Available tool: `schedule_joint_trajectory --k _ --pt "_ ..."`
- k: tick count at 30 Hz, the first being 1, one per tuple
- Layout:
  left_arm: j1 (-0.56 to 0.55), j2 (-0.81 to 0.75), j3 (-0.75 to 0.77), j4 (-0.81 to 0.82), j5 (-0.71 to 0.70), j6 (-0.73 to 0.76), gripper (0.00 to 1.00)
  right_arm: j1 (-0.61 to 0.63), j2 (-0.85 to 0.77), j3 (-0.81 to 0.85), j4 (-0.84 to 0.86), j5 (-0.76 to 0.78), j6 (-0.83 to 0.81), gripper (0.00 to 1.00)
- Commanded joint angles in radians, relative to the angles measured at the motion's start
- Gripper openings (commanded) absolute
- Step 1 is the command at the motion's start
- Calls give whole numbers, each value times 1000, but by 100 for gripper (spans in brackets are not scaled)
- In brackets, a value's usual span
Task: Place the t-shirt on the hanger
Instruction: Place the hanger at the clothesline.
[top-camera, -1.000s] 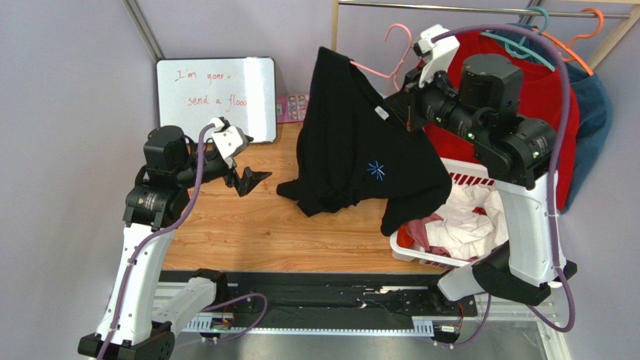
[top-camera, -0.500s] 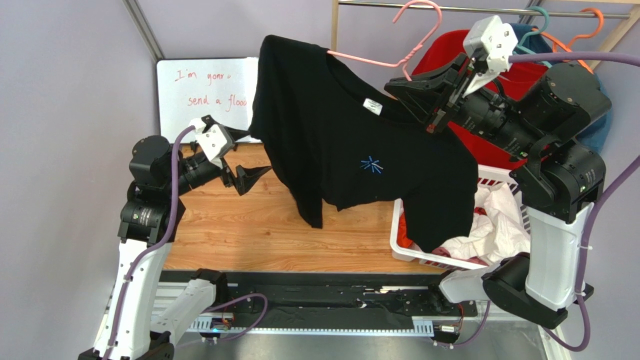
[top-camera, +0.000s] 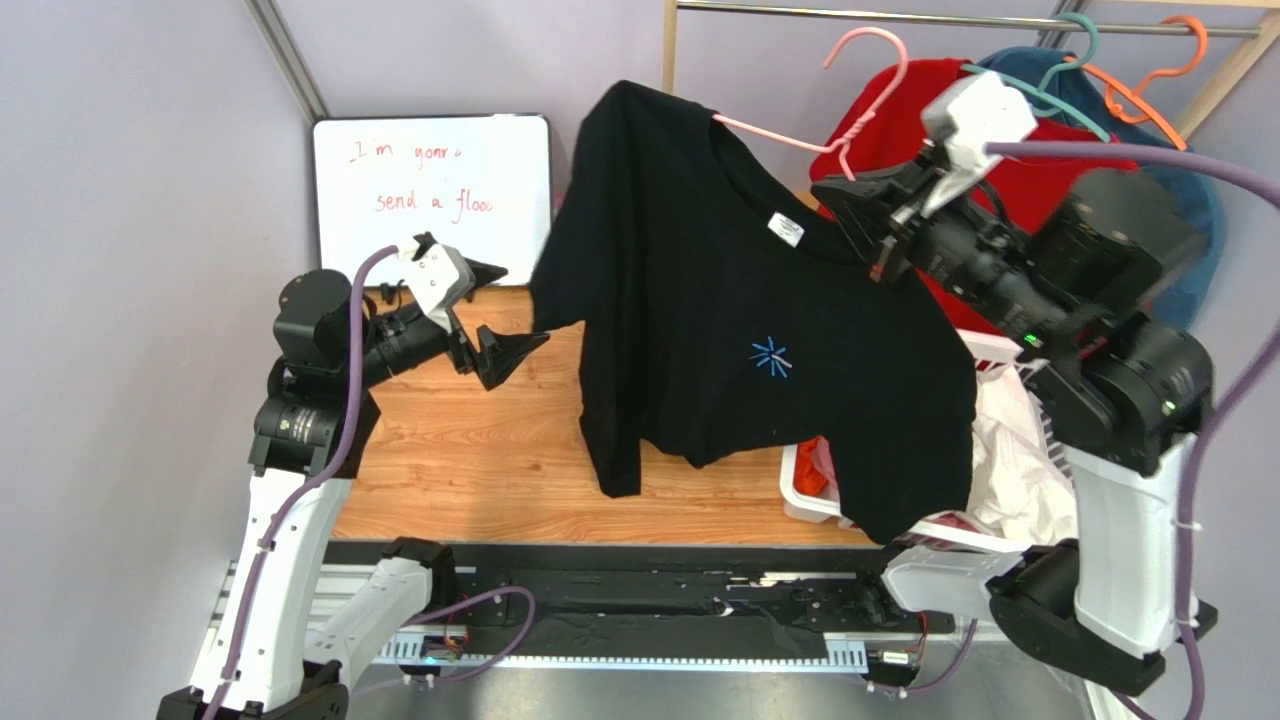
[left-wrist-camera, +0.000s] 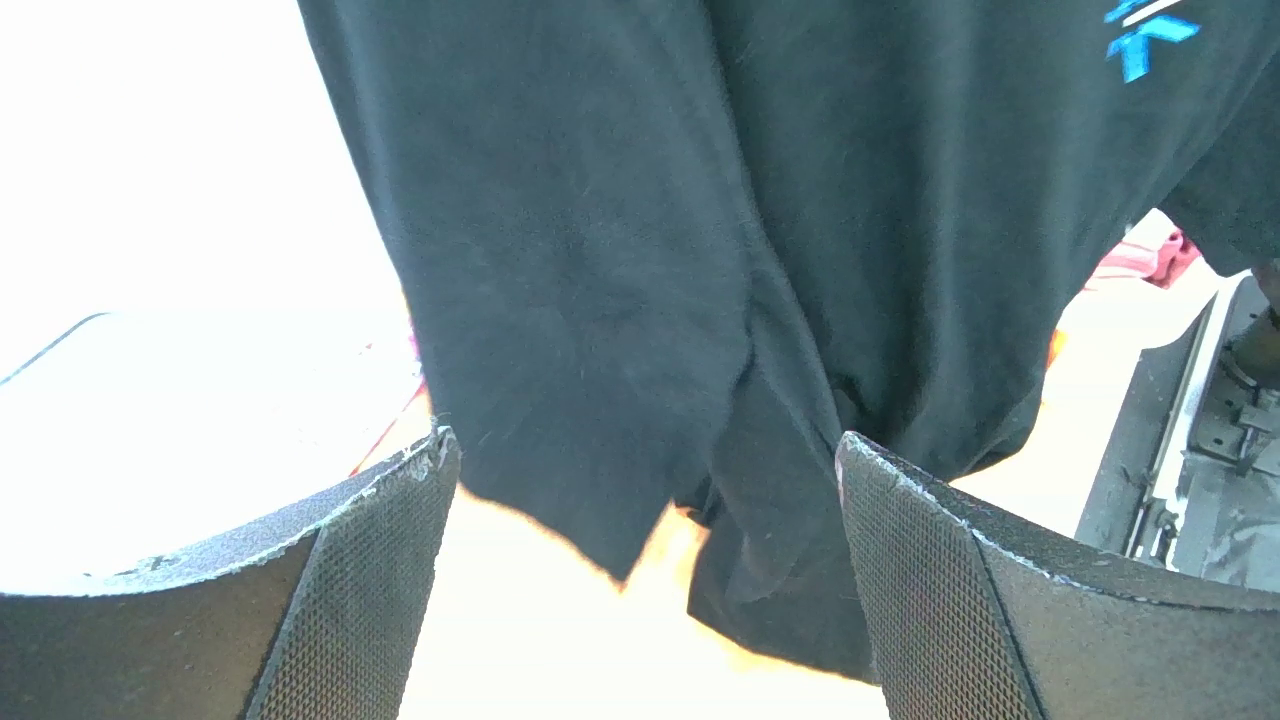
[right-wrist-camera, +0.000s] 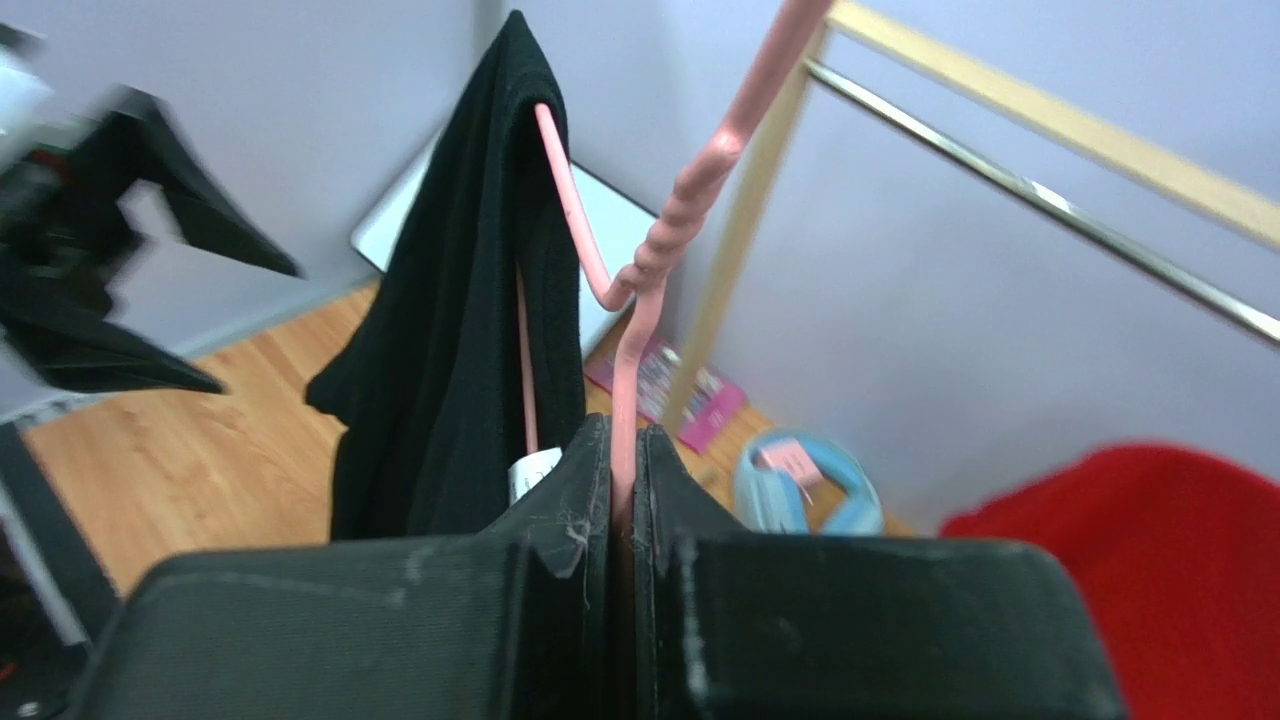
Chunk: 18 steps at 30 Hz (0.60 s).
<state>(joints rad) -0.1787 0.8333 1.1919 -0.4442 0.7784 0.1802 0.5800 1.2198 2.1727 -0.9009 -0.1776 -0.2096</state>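
Observation:
The black t-shirt with its blue chest mark hangs in the air over the table, draped on the pink hanger. The hanger's hook sits just below the rail. My right gripper is shut on the hanger's wire near the neck; in the right wrist view the pink hanger runs up from between the closed fingers of that gripper, with the t-shirt beyond. My left gripper is open beside the shirt's left sleeve. In its wrist view the t-shirt's hem hangs ahead of this gripper.
A metal rail crosses the top right and carries a red t-shirt and a teal shirt on teal and orange hangers. A white basket of clothes stands at the table's right. A whiteboard leans at the back left.
My right arm has raised the hanger and t-shirt off the table toward the rail, then shifted them right. The left gripper barely moved and stayed open.

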Motion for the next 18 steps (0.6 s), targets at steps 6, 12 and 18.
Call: schedule_joint_trajectory --k 6,12,18 --pt "4 -23 -5 -24 28 31 98 -89 191 33 -151 398 42 0" --pt "5 -31 -6 -41 35 44 98 -279 311 171 -225 318 113 0" --pt "4 -14 -11 -28 44 39 98 -347 262 93 -25 193 122 0"
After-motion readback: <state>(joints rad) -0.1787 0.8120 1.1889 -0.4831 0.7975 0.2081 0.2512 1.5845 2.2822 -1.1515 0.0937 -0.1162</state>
